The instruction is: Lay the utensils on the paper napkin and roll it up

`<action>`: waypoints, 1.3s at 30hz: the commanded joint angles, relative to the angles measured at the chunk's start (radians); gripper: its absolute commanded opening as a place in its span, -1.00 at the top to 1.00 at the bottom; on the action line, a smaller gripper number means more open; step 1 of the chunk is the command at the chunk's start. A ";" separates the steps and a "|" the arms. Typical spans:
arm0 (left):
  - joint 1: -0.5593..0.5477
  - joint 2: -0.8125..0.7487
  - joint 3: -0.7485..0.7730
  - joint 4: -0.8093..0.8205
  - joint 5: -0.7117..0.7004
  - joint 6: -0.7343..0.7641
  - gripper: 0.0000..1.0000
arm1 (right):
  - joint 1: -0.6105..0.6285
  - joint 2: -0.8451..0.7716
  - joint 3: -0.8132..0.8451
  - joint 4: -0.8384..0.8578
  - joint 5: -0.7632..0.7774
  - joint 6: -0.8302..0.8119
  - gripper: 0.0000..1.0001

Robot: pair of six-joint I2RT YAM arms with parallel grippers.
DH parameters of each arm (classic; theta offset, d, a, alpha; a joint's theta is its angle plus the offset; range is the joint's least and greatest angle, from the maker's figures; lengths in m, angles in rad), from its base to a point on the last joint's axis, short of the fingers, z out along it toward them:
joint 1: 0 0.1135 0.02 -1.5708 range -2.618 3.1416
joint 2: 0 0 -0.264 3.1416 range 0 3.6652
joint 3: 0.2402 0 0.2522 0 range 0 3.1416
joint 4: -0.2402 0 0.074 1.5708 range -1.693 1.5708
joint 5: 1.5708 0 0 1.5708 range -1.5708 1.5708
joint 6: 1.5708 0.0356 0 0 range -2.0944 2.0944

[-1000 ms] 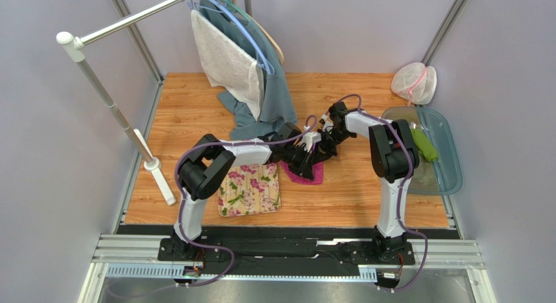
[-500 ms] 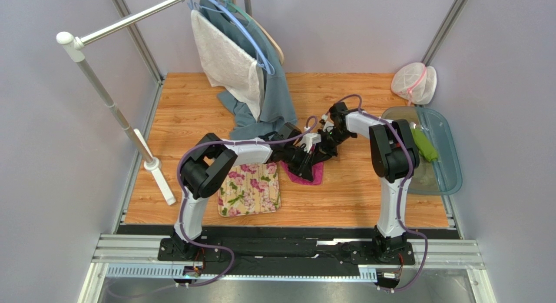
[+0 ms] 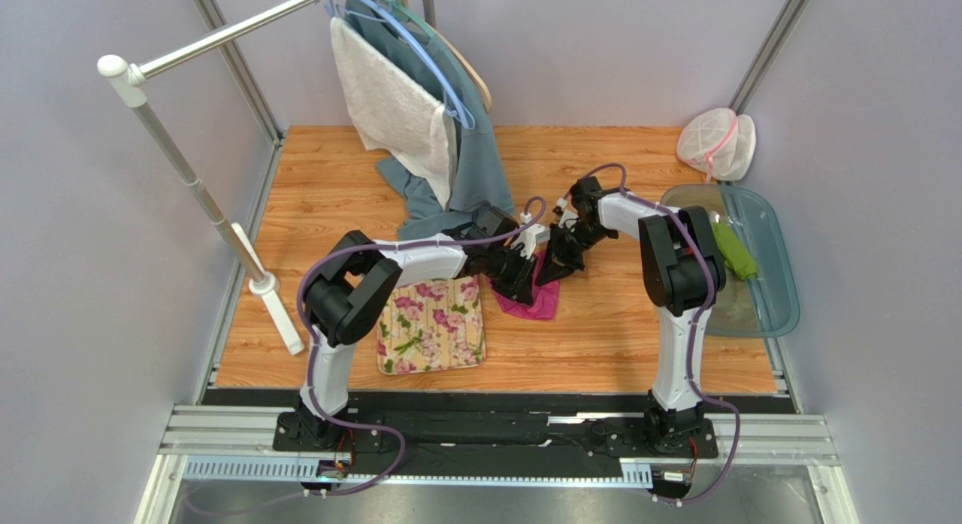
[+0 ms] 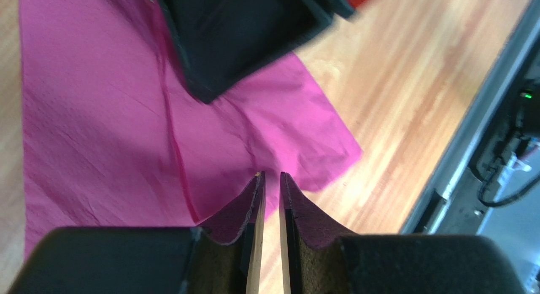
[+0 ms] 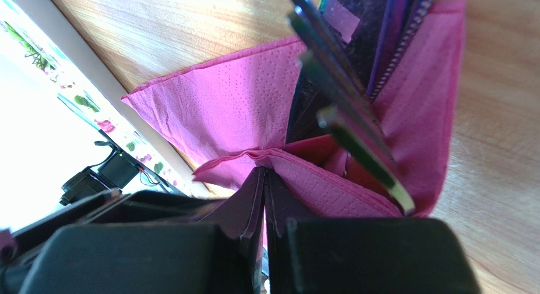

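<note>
Flowered mat, grey-blue cloth, teal tray.

The paper napkin is bright pink. The mat is cream with pink flowers and green leaves. The table is orange-brown wood. The hanging cloth is grey-blue. The towel is white.

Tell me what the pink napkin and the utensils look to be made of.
The paper napkin: thin matte tissue paper, by its dotted embossing and soft creases. The utensils: apparently metal, dark and glossy, with bright glints along slim handles.
</note>
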 commanded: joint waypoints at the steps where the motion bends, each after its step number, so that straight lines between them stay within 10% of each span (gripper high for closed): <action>1: -0.001 0.076 0.078 -0.080 -0.051 0.046 0.57 | -0.008 0.028 -0.019 0.015 0.107 -0.032 0.90; 7: 0.037 0.015 0.025 -0.045 -0.012 0.033 0.45 | -0.007 0.034 -0.019 0.021 0.106 -0.035 0.92; 16: 0.153 -0.177 -0.055 -0.044 0.013 -0.067 -0.35 | -0.008 0.034 -0.030 0.034 0.113 -0.074 0.95; 23: 0.160 -0.136 0.057 -0.192 -0.182 0.006 -0.41 | -0.007 0.034 -0.041 0.037 0.121 -0.091 0.96; 39: 0.150 0.054 0.172 -0.313 -0.104 0.062 -0.34 | -0.008 0.022 -0.062 0.031 0.140 -0.111 0.97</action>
